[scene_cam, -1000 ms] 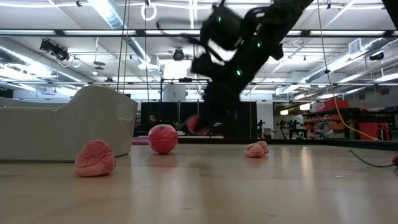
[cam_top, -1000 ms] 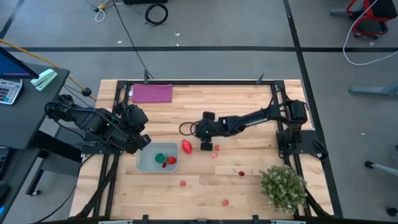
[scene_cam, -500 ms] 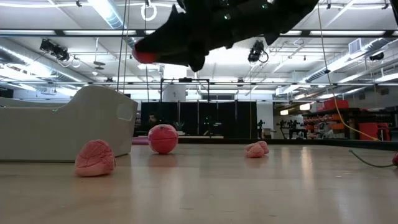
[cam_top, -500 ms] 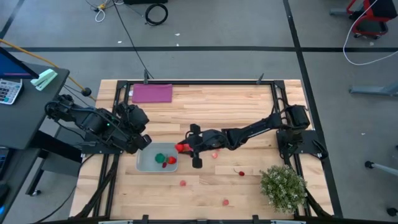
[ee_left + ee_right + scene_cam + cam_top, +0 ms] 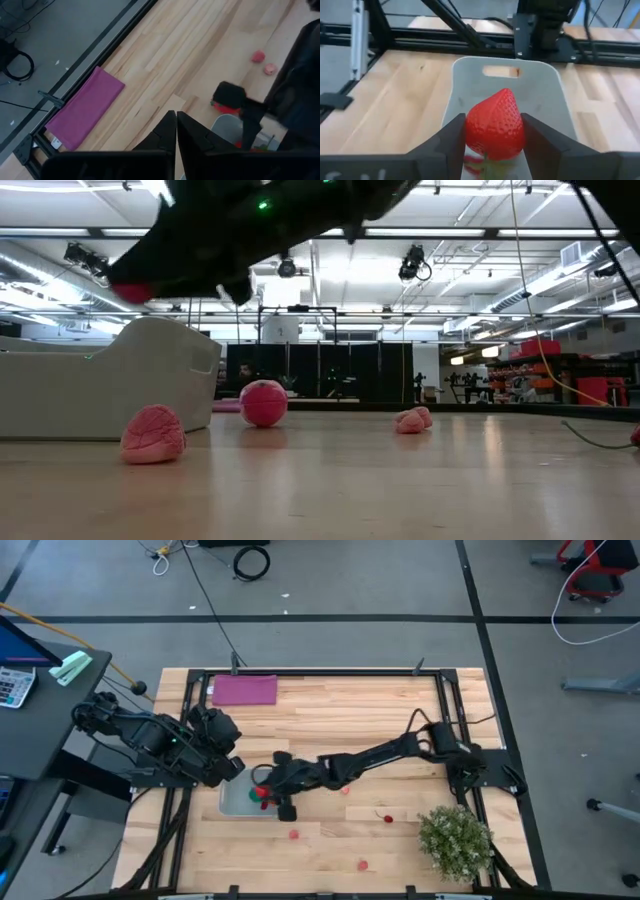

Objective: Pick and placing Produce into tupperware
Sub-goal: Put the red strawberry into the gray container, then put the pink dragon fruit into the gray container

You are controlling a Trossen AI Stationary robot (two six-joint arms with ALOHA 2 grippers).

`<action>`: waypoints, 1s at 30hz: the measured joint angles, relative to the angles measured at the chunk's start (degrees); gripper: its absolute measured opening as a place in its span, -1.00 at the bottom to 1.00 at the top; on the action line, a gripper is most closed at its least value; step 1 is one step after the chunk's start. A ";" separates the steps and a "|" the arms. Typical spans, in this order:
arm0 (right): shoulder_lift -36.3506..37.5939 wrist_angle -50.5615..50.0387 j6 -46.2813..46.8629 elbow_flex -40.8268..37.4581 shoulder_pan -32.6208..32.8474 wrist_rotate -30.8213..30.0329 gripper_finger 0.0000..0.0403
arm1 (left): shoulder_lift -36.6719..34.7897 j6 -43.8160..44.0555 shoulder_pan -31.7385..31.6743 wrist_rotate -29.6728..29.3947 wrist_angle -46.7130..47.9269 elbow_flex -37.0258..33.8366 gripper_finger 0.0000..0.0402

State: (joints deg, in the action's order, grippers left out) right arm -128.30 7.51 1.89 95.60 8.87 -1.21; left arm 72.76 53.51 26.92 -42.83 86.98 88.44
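Right gripper (image 5: 495, 145) clenched on strawberry (image 5: 495, 126), hovering over tupperware (image 5: 540, 85); container lies directly beneath, long axis running ahead of the fingers (release looks due). Left gripper (image 5: 176, 131) closed, parked beside the container.

A red strawberry (image 5: 494, 123) hangs above the grey-white tupperware (image 5: 540, 95). The tupperware lies near the tabletop's left edge. Small pink and red produce (image 5: 153, 433) lies scattered toward the front edge.

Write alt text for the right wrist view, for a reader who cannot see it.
The right tool grips a red toy strawberry between its two dark fingers, held above the grey-white tupperware. The container rests on the wooden table, with black frame rails behind it.
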 joint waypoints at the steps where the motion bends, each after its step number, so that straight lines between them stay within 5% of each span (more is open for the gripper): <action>1: -1.18 -2.47 0.01 1.99 -0.03 -0.03 -0.17 | 0.03 -0.33 0.00 0.02 0.05 0.00 -0.88; 12: -10.69 -33.89 -5.17 22.53 -0.47 -0.26 -0.14 | 0.03 -1.39 0.00 0.00 0.35 0.00 -0.93; 22: -10.52 -33.67 -8.19 23.31 -0.47 -4.29 0.15 | 0.01 -1.26 0.00 0.00 0.16 0.00 -0.89; 30: -4.83 -38.37 -8.13 23.31 -0.46 -7.99 0.17 | 0.01 -1.21 0.00 -0.01 0.22 0.01 -0.93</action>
State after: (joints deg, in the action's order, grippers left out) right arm -133.13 -30.86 -6.24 118.91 8.41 -9.20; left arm 72.77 52.30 26.92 -42.84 87.20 88.46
